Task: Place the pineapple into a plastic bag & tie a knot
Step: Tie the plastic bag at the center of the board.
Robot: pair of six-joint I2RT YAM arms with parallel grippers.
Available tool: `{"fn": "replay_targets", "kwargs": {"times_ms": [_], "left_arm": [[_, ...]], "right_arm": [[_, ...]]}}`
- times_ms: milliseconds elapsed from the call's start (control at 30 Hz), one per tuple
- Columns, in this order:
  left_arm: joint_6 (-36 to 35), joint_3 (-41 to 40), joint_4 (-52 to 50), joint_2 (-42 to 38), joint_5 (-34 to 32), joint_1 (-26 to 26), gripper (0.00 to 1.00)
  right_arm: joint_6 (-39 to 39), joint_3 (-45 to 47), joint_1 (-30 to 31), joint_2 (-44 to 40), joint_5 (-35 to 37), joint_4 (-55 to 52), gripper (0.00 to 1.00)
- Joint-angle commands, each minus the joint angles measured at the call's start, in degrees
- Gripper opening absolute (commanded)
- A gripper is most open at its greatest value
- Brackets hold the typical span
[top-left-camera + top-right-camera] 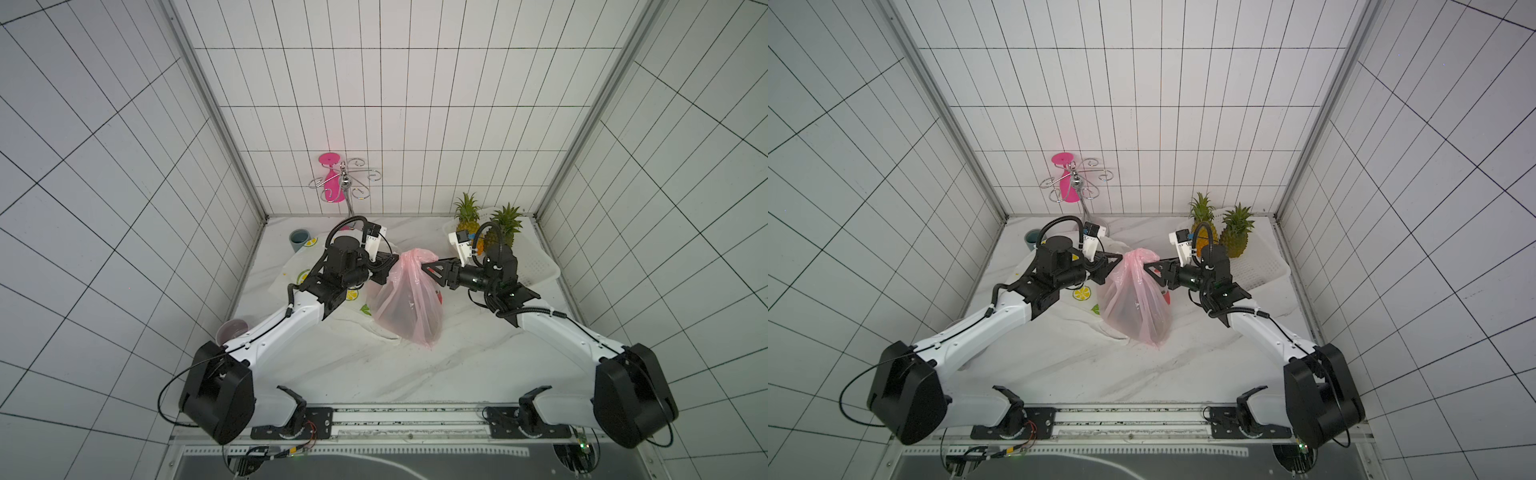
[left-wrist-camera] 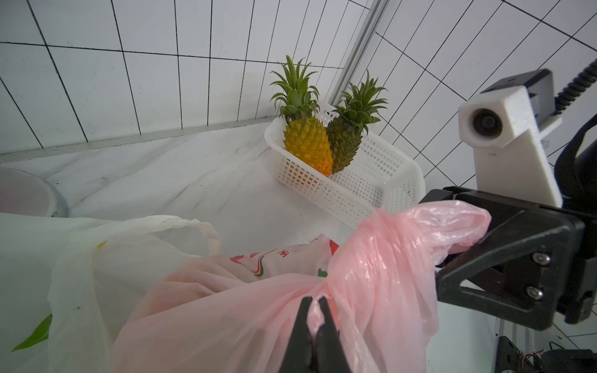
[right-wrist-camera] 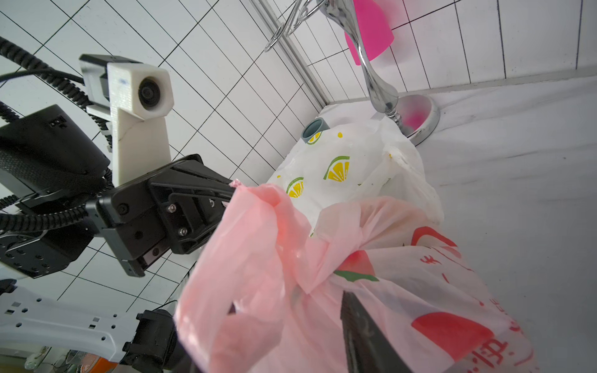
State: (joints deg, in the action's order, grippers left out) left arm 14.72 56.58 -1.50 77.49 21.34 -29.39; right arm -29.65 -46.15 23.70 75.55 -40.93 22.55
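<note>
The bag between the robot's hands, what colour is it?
The plastic bag is see-through pink, clearest in a top view.

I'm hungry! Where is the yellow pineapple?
In both top views the yellow pineapple leans in the white basket at the far right corner, beside the green pineapple.

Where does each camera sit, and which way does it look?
Both top views: high in front, looking down at the table; both arms meet at the pink bag.
Left wrist: on the left arm, facing two pineapples in a basket; left gripper pinches the bag.
Right wrist: on the right arm, facing the cup rack; left gripper shows.
All share the bag.
</note>
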Motion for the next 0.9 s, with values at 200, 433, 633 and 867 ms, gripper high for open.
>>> {"fn": "replay_targets", "kwargs": {"times_ms": [200,433,633,867], "left_arm": [[-1.2,2.3,-1.2,0.4,0.6,-0.2,0.0],[-1.0,2.5,-1.3,0.3,0.4,-0.2,0.0],[-4.7,7.2,-5.5,0.7,-17.7,0.9,0.0],[-8.1,17.7,-7.2,8.8,-36.6,8.6,0.0]], "right_arm": [[0.1,-8.2,0.3,-2.9,0.5,1.9,0.48],[0.1,-9.8,0.4,-2.0,-0.4,0.2,0.03],[0.9,-5.8,0.5,-7.5,1.8,-6.3,0.0],[4.2,7.3,0.4,-23.7,11.3,-22.5,0.0]]}}
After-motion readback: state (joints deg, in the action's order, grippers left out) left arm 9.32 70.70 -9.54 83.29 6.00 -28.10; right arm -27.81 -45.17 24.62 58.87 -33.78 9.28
